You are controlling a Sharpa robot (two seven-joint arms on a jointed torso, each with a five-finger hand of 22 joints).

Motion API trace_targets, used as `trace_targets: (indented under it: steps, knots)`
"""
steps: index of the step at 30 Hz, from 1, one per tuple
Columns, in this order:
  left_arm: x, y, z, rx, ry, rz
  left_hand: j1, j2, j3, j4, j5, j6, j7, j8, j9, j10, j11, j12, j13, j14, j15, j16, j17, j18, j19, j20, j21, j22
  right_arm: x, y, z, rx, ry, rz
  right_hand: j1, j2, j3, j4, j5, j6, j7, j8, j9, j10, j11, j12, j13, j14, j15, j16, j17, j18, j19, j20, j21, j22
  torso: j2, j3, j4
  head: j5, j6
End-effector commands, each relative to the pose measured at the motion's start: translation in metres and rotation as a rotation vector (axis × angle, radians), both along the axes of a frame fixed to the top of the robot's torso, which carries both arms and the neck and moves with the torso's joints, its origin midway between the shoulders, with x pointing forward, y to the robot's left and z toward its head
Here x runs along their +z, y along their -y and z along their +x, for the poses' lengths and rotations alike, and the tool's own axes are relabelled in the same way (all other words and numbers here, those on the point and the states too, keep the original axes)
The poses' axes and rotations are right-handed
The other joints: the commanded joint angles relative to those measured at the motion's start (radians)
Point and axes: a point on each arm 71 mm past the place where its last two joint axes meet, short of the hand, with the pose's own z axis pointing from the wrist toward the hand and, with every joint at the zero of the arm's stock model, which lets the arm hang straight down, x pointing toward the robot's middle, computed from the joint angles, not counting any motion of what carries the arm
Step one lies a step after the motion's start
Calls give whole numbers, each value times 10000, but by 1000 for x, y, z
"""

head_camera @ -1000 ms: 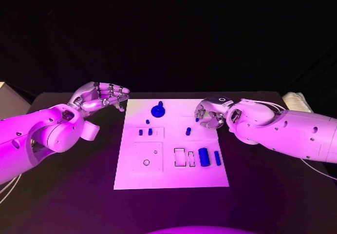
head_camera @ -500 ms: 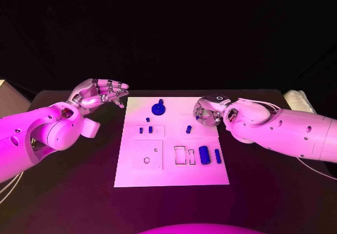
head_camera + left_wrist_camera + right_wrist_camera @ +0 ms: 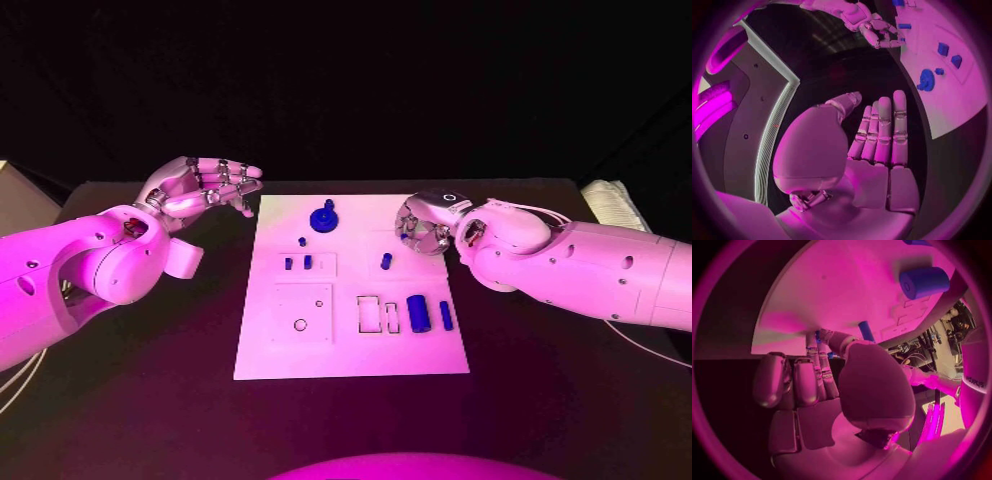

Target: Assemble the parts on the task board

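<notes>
The white task board [image 3: 433, 355] lies mid-table. A blue round part with a knob [image 3: 325, 218] stands at its far edge. Nearer are small blue pegs [image 3: 297, 264], another peg [image 3: 387, 263], a thick blue cylinder [image 3: 418, 313] and a thin blue bar [image 3: 446, 315]. My right hand [image 3: 430, 225] is curled over the board's far right edge, and its fingertips [image 3: 820, 337] pinch a small blue part against the board [image 3: 836, 290]. The cylinder [image 3: 924, 282] lies nearer to me. My left hand [image 3: 202, 190] hovers off the far left corner, palm inward [image 3: 879, 150], fingers partly curled, holding nothing.
A pale folded object [image 3: 613, 210] lies at the table's far right edge. A pale box [image 3: 15, 195] stands at the far left. Empty outlined slots [image 3: 378, 315] and a square plate with a ring hole [image 3: 300, 325] mark the board's near half.
A small blue spot beside my right hand in the earliest frame still shows at its fingertips. My left hand has barely moved. The whole view has shifted a little.
</notes>
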Motion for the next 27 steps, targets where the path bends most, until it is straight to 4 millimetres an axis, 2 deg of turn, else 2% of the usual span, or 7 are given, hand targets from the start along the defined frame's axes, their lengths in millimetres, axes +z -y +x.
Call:
trace_targets:
  steps: [1, 11, 20, 24, 27]
  knots:
    - [1, 1, 0, -48, -1, -101, 114, -18, 7, -48, 26, 54, 38, 35, -9, -87, 0, 59, -17, 12, -3, -67, -10, 147, 86, -13, -53, -13, -5, -4, -3, -76, -91, 82, 65, 198, 9, -66, 25, 58, -17, 85, 112, 300, -225, 61, 24, 501, -78, 53, -12, -99, 83, -17, 91, 99, -9, -2, -7, -10, -17]
    - [0, 0, 1, -15, -29, -76, 172, -5, 24, -75, 38, 56, 46, 35, -12, -103, 6, 55, -27, 6, -3, -81, -17, 146, 101, -21, -49, -13, 6, -2, -9, -80, 695, 845, 88, 221, 91, -157, 12, 43, -27, 146, 192, 368, -243, 36, 52, 494, -98, 61, -46, -121, 102, -42, 213, 237, -29, -13, 3, -48, -3]
    - [-1, -1, 2, 27, -33, -64, 179, -4, 25, -77, 39, 53, 50, 32, -14, -113, 10, 50, -30, 3, -1, -86, -20, 144, 103, -21, -48, -12, 29, 0, -19, 242, 1498, 1696, 88, 209, 116, -190, 12, 43, -28, 168, 221, 384, -246, 23, 60, 495, -101, 84, -36, -128, 110, -49, 254, 283, -31, -8, -11, -32, 46]
    - [-1, -1, 3, 30, -49, -76, 181, -6, 23, -78, 39, 45, 55, 27, -17, -126, 15, 44, -35, 0, 2, -91, -22, 143, 105, -21, -47, -13, 38, -2, -27, 511, 1686, 2090, 88, 209, 116, -190, 12, 43, -28, 168, 221, 384, -246, 23, 60, 495, -101, 84, -36, -128, 110, -49, 254, 283, -30, 0, -11, -26, 73]
    - [-1, 0, 3, 9, -66, -89, 182, -11, 20, -77, 39, 32, 63, 20, -21, -142, 22, 37, -40, -4, 7, -96, -24, 140, 107, -21, -48, -13, 42, -9, -34, 805, 1731, 2412, 83, 203, 124, -200, 11, 41, -27, 176, 232, 388, -245, 16, 64, 497, -102, 98, -27, -135, 117, -51, 286, 319, -28, -8, -2, 1, 93]
